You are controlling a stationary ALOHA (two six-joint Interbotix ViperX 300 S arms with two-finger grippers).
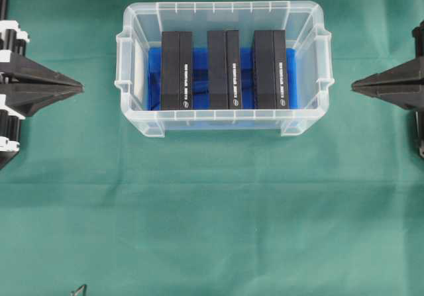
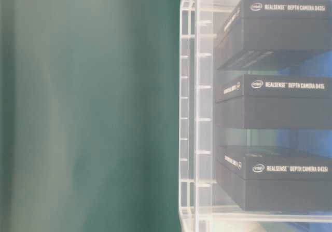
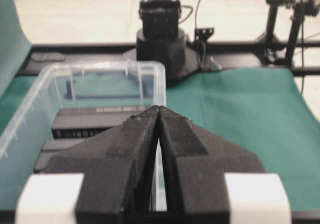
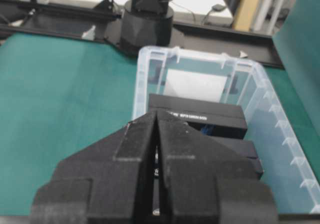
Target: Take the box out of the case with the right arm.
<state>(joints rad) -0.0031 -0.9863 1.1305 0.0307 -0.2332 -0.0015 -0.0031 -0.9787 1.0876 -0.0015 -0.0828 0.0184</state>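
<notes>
A green cloth [image 1: 212, 210] covered the whole table, creased in faint lines across the near half. On it, toward the far side and roughly centred, sat the case [image 1: 136, 120] — a clear plastic tub with a rimmed edge, side handles and a blue sheet [image 1: 291, 77] lining its bottom. Inside the case stood three black boxes side by side with narrow gaps between them: the left box [image 1: 176, 69], the middle box [image 1: 223, 68] and the right box [image 1: 269, 68], each running from the far wall toward the near wall and carrying small white print. In the table-level view the same boxes showed through the clear wall, their labels reading as depth-camera packaging. The left gripper [image 1: 81, 87], black with white bands behind its fingers, moved in the air above the left edge of the table, pointing toward the case and well apart from it; its wrist view showed the two fingers pressed together to a point with nothing between them. The right gripper [image 1: 353, 86] — all black — moved in the air at the right edge, likewise aimed at the case and well clear of it, its fingers closed tip to tip on nothing. None of the boxes was touched by either arm.
</notes>
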